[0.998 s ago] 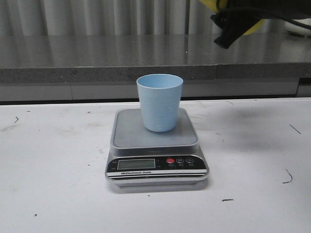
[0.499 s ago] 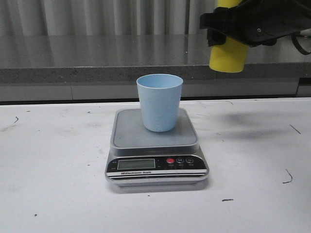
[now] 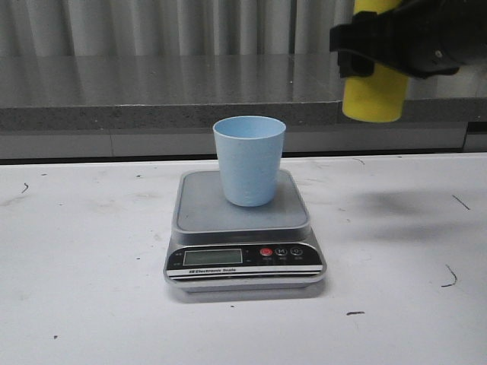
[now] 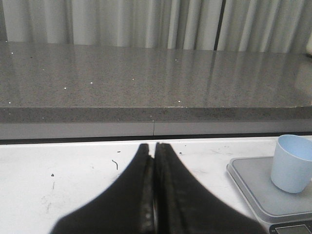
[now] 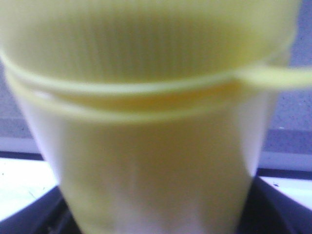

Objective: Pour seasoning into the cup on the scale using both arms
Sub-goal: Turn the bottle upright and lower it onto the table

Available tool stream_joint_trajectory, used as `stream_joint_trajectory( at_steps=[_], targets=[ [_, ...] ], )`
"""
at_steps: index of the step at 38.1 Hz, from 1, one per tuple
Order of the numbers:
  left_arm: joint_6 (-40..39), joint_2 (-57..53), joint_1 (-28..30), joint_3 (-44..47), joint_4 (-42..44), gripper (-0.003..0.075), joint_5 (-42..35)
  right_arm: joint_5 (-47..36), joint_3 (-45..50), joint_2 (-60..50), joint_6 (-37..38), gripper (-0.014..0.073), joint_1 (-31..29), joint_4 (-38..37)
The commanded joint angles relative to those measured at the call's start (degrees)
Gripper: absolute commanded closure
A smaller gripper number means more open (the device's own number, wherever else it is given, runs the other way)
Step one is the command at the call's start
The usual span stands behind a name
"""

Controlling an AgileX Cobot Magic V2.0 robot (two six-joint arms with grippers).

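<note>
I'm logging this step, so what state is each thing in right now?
Cup: upright on the scale, open, nothing visible inside.
Scale: flat on the table, display reading too small to tell.
Bottle: upright in the air, right of the cup, held.
Right gripper: shut on the bottle.
Left gripper: shut, empty, high over the table.

The right gripper [image 3: 365, 49] is a bulky matte black block with rounded, moulded edges and a squared lug jutting from its end, seen in the front view. In the left wrist view the left gripper [image 4: 154, 195] shows two long, smooth black fingers [image 4: 129, 195] that taper to narrow rounded tips, with a thin pale seam between them.
</note>
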Motion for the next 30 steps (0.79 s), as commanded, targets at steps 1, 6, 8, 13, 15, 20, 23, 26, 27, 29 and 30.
stream_joint_trajectory(
  at_steps=[1, 6, 8, 13, 15, 20, 23, 26, 27, 29, 30],
  targets=[
    [-0.5, 0.6, -0.1, -1.5, -0.6, 0.0740, -4.9, -12.9, 4.4, -3.1, 0.2, 0.0631, 1.0, -2.0],
    [-0.5, 0.6, -0.1, -1.5, -0.6, 0.0740, -4.9, -18.7, 13.0, -2.6, 0.3, 0.0631, 1.1, -2.0],
    [-0.5, 0.6, -0.1, -1.5, -0.6, 0.0740, -4.9, -21.0, 14.5, -1.1, 0.3, 0.0631, 1.1, -2.0],
    [-0.5, 0.6, -0.1, -1.5, -0.6, 0.0740, -4.9, -25.7, 15.1, 4.3, 3.0, 0.0628, 1.1, -2.0],
    [-0.5, 0.6, -0.1, -1.5, -0.6, 0.0740, -4.9, -27.6, 15.1, 6.1, 6.0, 0.0628, 1.1, -2.0],
    [-0.5, 0.6, -0.1, -1.5, -0.6, 0.0740, -4.9, -31.2, 15.1, 10.1, 9.0, 0.0628, 1.1, -2.0],
    [-0.5, 0.6, 0.0, -1.5, -0.6, 0.0740, -4.9, -33.9, 15.1, 12.1, 9.0, 0.0627, 1.1, -2.1],
    [-0.5, 0.6, 0.0, -1.5, -0.6, 0.0740, -4.9, -37.1, 15.1, 13.6, 9.0, 0.0596, 1.1, -3.1],
    [-0.5, 0.6, 0.0, -1.5, -0.6, 0.0740, -4.9, -37.7, 15.1, 14.0, 9.0, 0.0579, 1.1, -3.7],
    [-0.5, 0.6, 0.0, -1.5, -0.6, 0.0740, -4.9, -37.4, 15.1, 14.3, 9.0, 0.0524, 1.1, -4.4],
    [-0.5, 0.6, 0.0, -1.5, -0.6, 0.0740, -4.9, -37.1, 15.1, 14.3, 9.0, 0.0494, 1.1, -4.6]
  ],
)
